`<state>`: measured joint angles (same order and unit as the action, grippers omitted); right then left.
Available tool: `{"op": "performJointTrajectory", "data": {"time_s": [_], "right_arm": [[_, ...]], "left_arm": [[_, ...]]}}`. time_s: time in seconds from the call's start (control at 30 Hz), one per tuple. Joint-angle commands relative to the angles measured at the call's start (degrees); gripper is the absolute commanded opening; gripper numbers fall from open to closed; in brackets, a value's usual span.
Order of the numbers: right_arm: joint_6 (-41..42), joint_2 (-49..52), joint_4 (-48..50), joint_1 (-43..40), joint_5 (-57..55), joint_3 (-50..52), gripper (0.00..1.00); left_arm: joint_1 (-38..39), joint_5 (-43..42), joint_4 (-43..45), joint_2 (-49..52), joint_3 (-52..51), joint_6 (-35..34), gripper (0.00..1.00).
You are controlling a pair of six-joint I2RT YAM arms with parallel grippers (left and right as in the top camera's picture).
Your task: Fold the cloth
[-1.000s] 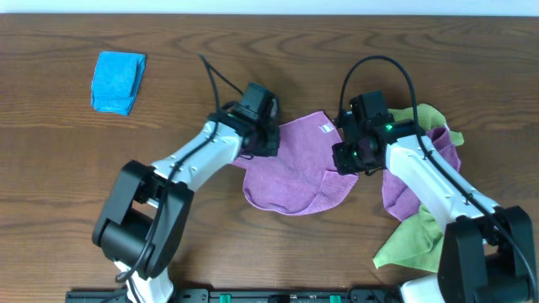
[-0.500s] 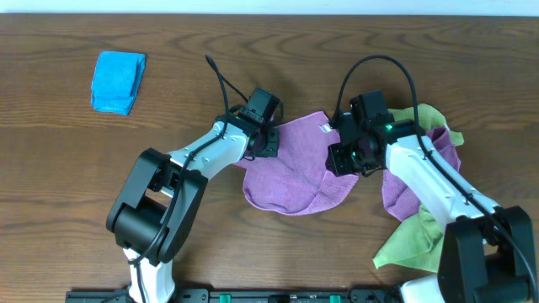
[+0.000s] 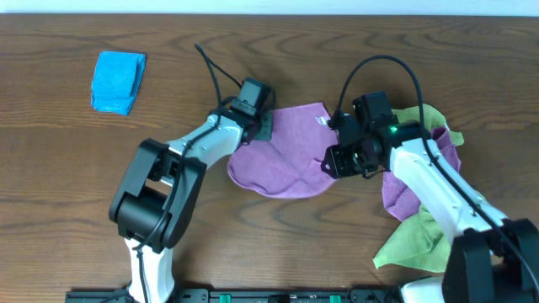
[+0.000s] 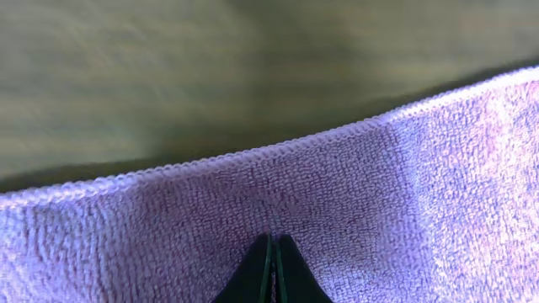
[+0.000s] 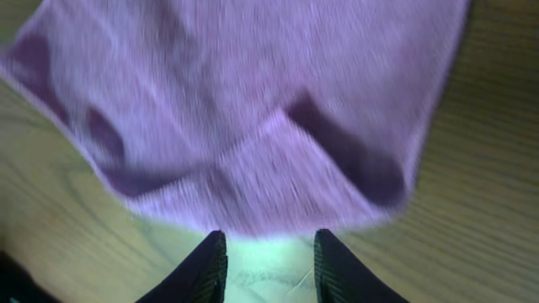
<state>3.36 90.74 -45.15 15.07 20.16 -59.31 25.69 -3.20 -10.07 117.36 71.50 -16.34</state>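
A purple cloth (image 3: 286,156) lies rumpled on the wooden table between my two arms. My left gripper (image 3: 255,128) is at its upper left edge. In the left wrist view the fingers (image 4: 271,257) are shut on the purple terry (image 4: 379,194), with its hem just ahead. My right gripper (image 3: 337,160) is at the cloth's right edge. In the right wrist view its fingers (image 5: 268,252) are apart, with the cloth (image 5: 253,101) folded over itself just ahead of the tips. A pale patch shows between the fingers.
A folded blue cloth (image 3: 118,82) lies at the far left. A pile of green cloth (image 3: 417,240) and another purple cloth (image 3: 396,198) lies under and beside my right arm. A black cable (image 3: 215,76) loops behind the left arm.
My left gripper has moved up and to the left, dragging the purple cloth leftward. The cloth's right lobe has pulled in. My right gripper has shifted slightly down and left.
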Motion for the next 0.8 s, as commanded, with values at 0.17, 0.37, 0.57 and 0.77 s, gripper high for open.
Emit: {"op": "performJointTrajectory", "data": {"time_s": [0.17,0.37,0.57,0.77], "right_arm": [[-6.34,-0.13,6.34,1.99,-2.6,-0.5,0.44],[-10.75,5.6,16.24,2.95,-3.65,-0.5,0.45],[-11.39,12.28,21.77,3.04,-0.96,-0.52,0.44],[-11.37,15.89,23.08,3.08,0.24,-0.52,0.39]], "left_arm": [[-4.83,0.46,0.52,4.35,-0.44,2.82,0.06],[-4.66,-0.94,-0.28,4.35,-0.42,2.84,0.06],[-4.66,-0.96,-1.53,4.35,-0.42,2.8,0.06],[-4.66,-1.36,-2.21,4.35,-0.42,2.6,0.06]]}}
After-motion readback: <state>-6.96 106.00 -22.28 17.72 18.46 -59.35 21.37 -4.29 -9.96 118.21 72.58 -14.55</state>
